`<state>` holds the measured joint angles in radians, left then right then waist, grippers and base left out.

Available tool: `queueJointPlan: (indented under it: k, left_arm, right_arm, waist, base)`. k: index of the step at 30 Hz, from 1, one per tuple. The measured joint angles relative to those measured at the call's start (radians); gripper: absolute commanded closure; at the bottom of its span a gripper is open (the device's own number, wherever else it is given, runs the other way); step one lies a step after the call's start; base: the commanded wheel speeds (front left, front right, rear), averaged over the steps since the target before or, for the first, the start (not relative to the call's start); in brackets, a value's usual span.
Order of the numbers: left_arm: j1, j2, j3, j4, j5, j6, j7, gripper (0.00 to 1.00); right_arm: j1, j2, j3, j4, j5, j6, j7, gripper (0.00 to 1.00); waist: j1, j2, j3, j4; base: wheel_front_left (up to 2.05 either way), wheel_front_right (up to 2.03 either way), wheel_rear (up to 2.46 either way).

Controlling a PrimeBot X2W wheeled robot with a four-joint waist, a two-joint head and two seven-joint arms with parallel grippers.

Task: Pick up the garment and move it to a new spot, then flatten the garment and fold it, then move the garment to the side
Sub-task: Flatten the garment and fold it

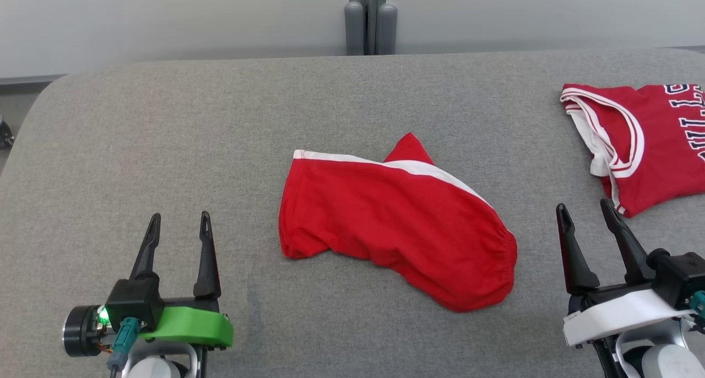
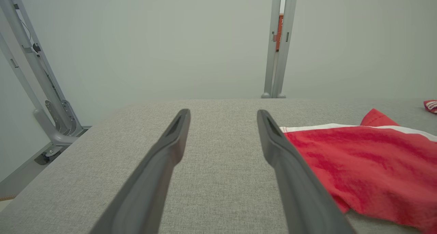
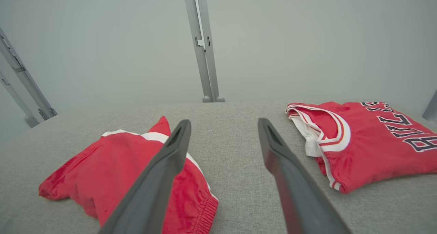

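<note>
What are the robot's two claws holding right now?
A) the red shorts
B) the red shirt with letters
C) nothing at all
C: the left gripper and the right gripper both stand open with nothing between their fingers, while the red shorts and the lettered shirt lie on the gray table.

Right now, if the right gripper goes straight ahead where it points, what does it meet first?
Probably nothing: the right gripper aims down bare table between the shorts and the jersey, though depth is unclear.
</note>
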<state>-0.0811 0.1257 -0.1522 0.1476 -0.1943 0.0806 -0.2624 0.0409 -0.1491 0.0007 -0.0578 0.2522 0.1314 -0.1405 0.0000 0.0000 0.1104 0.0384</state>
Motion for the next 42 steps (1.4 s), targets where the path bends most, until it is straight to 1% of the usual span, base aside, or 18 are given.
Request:
queueJointPlan:
  k: [9,16,22,28,29,30,36,37,38,39,40,42]
  left_arm:
    - [0.026,0.006,-0.002,-0.005,-0.001,0.009,0.001,0.0]
    - [0.026,0.012,-0.008,-0.005,-0.004,0.009,0.002,0.0]
    - [0.022,0.014,-0.013,-0.009,-0.004,0.013,0.002,0.0]
    - [-0.025,0.011,-0.03,-0.019,-0.002,0.012,0.002,0.0]
    - [-0.035,0.009,-0.034,-0.02,-0.001,0.011,0.002,0.0]
    - [-0.055,0.004,-0.041,-0.019,-0.001,0.007,0.002,0.0]
    - [-0.094,-0.009,-0.051,-0.008,0.002,-0.001,0.001,0.0]
    - [-0.097,-0.011,-0.051,-0.007,0.002,-0.001,0.001,0.0]
    - [-0.098,-0.012,-0.05,-0.007,0.002,-0.002,0.001,0.0]
    - [-0.099,-0.014,-0.05,-0.007,0.003,-0.002,0.001,0.0]
    - [-0.099,-0.015,-0.049,-0.007,0.003,-0.002,0.001,0.0]
    - [-0.1,-0.016,-0.045,-0.007,0.003,-0.002,0.001,0.0]
  right_arm:
    - [0.028,0.015,-0.002,-0.02,0.0,0.0,0.02,0.0]
    - [0.031,0.015,-0.001,-0.024,0.002,0.0,0.025,0.0]
    - [0.031,0.007,0.001,-0.005,0.014,0.0,0.055,0.0]
    - [-0.014,-0.035,0.039,0.084,0.044,0.0,0.105,0.0]
    - [-0.031,-0.044,0.053,0.104,0.047,0.0,0.11,0.0]
    - [-0.07,-0.06,0.087,0.151,0.058,0.0,0.119,0.0]
    - [-0.166,-0.095,0.177,0.27,0.084,0.0,0.147,0.0]
    - [-0.173,-0.098,0.187,0.282,0.089,0.0,0.153,0.01]
    - [-0.181,-0.103,0.196,0.297,0.098,0.0,0.163,0.53]
    - [-0.189,-0.108,0.202,0.309,0.104,0.0,0.166,0.86]
    - [-0.196,-0.114,0.205,0.314,0.108,0.0,0.166,1.0]
    - [-0.208,-0.127,0.21,0.322,0.117,0.0,0.168,1.0]
  waist:
    - [0.0,0.0,-0.02,-0.005]
    - [0.0,0.0,-0.018,-0.003]
    - [0.0,0.0,-0.006,0.001]
    - [0.0,0.0,0.033,0.013]
    - [0.0,0.0,0.042,0.017]
    - [0.0,0.0,0.063,0.024]
    - [0.0,0.0,0.116,0.052]
    - [0.0,0.0,0.121,0.056]
    - [0.0,0.0,0.126,0.062]
    - [0.0,0.0,0.131,0.067]
    - [0.0,0.0,0.135,0.071]
    - [0.0,0.0,0.139,0.076]
  base:
    - [0.0,0.0,0.0]
    - [0.0,0.0,0.0]
    - [0.0,0.0,0.0]
    - [0.0,0.0,0.0]
    - [0.0,0.0,0.0]
    - [0.0,0.0,0.0]
    - [0.0,0.0,0.0]
    - [0.0,0.0,0.0]
    - [0.0,0.0,0.0]
    - [0.0,0.0,0.0]
    - [0.0,0.0,0.0]
    - [0.0,0.0,0.0]
